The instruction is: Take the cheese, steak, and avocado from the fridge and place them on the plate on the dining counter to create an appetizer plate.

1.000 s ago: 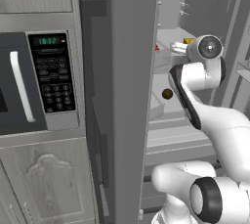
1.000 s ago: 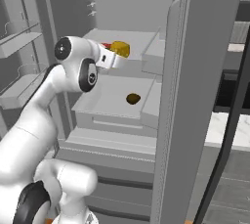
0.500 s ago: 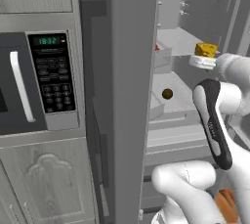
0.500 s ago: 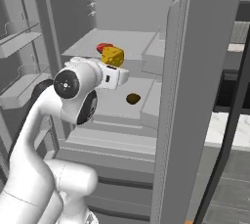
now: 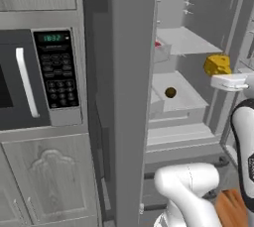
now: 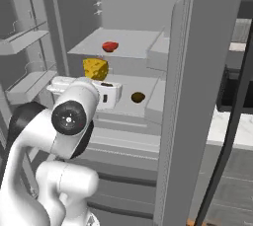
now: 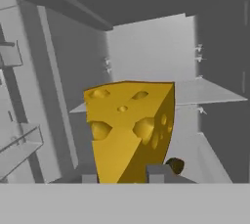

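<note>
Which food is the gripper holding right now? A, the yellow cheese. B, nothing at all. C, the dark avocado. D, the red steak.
A: the cheese sits clamped between the fingertips of the gripper, while the steak and the avocado lie on shelves in the fridge.

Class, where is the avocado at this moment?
The avocado lies on the fridge's middle shelf, one shelf below the steak, right of the cheese in the right base view.
</note>
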Motion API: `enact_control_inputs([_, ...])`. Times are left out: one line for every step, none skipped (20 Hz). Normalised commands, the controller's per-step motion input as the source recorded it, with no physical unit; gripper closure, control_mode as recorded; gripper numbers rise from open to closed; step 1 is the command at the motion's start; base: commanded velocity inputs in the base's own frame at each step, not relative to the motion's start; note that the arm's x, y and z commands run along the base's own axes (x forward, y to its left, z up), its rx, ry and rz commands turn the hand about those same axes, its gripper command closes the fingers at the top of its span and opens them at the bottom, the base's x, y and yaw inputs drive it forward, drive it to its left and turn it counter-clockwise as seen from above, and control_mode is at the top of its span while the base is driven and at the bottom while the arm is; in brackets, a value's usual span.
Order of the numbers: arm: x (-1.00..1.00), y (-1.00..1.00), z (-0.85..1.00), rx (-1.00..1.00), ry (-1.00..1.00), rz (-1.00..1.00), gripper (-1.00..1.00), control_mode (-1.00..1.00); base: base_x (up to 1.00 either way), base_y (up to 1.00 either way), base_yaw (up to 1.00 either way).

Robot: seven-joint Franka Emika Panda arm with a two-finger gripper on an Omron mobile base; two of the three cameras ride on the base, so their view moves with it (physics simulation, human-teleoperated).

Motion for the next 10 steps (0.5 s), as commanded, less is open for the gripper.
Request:
enact_control_inputs([0.00,0.00,0.00,0.00,0.00,0.00,1.00,1.00,-1.00,0.22,0.20])
enact_control_inputs([0.00,0.00,0.00,0.00,0.00,0.00,1.00,1.00,-1.00,0.24,0.18])
enact_control_inputs([0.00,0.00,0.00,0.00,0.00,0.00,1.00,1.00,-1.00,0.28,0.17])
enact_control_inputs([0.00,0.00,0.00,0.00,0.00,0.00,1.00,1.00,-1.00,0.32,0.16])
enact_control_inputs([0.00,0.00,0.00,0.00,0.00,0.00,1.00,1.00,-1.00,0.39,0.14])
enact_control_inputs([0.00,0.00,0.00,0.00,0.00,0.00,1.00,1.00,-1.00,0.45,0.11])
enact_control_inputs([0.00,0.00,0.00,0.00,0.00,0.00,1.00,1.00,-1.00,0.49,0.09])
enact_control_inputs([0.00,0.00,0.00,0.00,0.00,0.00,1.00,1.00,-1.00,0.48,0.06])
enact_control_inputs([0.00,0.00,0.00,0.00,0.00,0.00,1.00,1.00,-1.00,0.50,0.03])
enact_control_inputs([0.00,0.00,0.00,0.00,0.00,0.00,1.00,1.00,-1.00,0.51,0.00])
